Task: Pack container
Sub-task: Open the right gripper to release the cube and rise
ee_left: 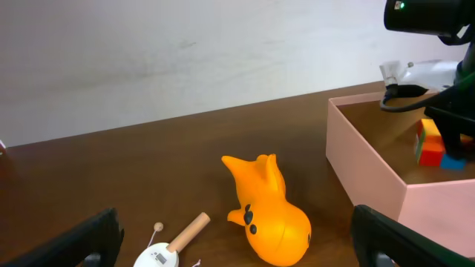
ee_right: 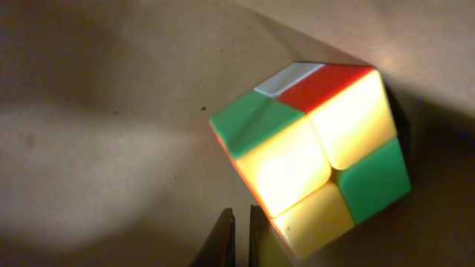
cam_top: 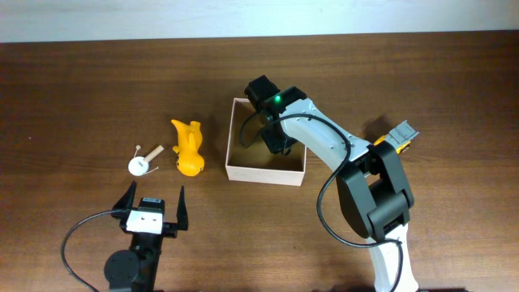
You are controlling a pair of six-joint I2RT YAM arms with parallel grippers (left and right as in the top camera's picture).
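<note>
On the brown counter [cam_top: 81,81], you find the container [cam_top: 266,172] at centre. The right end effector [ee_right: 242,236] sits inside it, clenched on nothing, just beside a cube [ee_right: 319,148]. The left end effector [cam_top: 152,201] stands released near a yellow toy [cam_top: 188,148].

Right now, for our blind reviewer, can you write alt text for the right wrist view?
A two-by-two puzzle cube in green, yellow, red and white lies on the tan box floor, brightly lit. The shut right gripper points at its lower edge.

Right arm [cam_top: 318,135] blocks the container's [cam_top: 264,173] mouth; yellow toy [cam_top: 188,151] lies near its left wall
</note>
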